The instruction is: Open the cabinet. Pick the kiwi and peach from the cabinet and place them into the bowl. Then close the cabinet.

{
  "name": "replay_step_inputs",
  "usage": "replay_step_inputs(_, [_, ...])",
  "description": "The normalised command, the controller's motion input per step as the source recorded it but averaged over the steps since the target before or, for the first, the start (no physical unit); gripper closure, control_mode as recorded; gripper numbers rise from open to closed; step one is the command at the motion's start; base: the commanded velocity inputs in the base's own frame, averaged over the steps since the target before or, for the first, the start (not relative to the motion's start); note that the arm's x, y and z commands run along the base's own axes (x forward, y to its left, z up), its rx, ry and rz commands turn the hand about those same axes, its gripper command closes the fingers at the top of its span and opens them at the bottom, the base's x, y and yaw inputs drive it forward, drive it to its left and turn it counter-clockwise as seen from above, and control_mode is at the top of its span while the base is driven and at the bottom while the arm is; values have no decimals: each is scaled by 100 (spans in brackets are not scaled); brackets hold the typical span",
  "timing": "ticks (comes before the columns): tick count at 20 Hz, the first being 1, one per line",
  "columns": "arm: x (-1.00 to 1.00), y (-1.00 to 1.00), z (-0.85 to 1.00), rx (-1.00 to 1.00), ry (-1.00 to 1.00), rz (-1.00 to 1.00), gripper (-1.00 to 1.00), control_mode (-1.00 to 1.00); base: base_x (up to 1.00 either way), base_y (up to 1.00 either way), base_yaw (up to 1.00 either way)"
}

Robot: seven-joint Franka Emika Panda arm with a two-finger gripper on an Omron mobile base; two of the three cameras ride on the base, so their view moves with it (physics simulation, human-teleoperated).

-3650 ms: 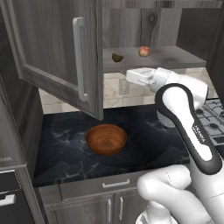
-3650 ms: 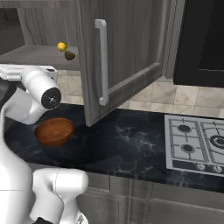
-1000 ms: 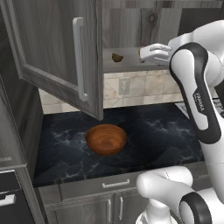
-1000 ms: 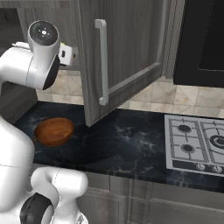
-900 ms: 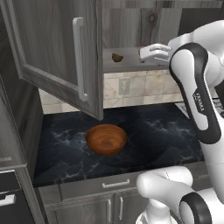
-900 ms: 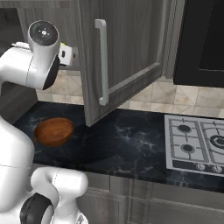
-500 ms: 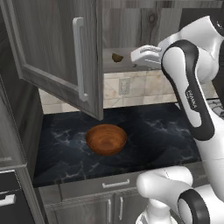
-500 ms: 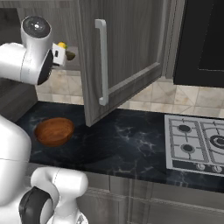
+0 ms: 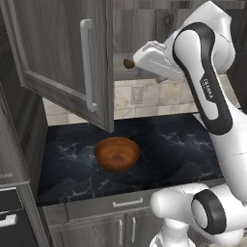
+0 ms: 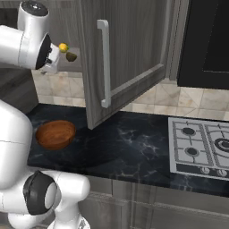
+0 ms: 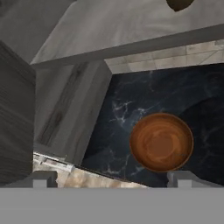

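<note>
Tool (image 11: 112,177), jaws spread wide and holding nothing, is raised at the cabinet's (image 9: 62,58) open shelf, just beside the kiwi (image 9: 128,63) and peach (image 10: 63,47) near the shelf's front edge. Below, the wooden bowl (image 9: 117,153) sits on the dark marble counter (image 9: 173,144).

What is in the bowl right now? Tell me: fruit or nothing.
Nothing. The bowl shows bare wood inside as it sits on the counter; the kiwi sits up on the cabinet shelf.
</note>
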Motion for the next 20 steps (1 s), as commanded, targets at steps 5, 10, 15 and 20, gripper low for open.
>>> replay_step_inputs(5, [-7, 8, 0, 0, 20, 1, -100, -100, 0, 0, 0])
replay_step_inputs(10, [0, 1, 0, 0, 6, 0, -100, -100, 0, 0, 0])
replay_step_inputs(15, [0, 0, 0, 0, 0, 0, -100, -100, 0, 0, 0])
replay_step_inputs(20, [0, 0, 0, 0, 0, 0, -100, -100, 0, 0, 0])
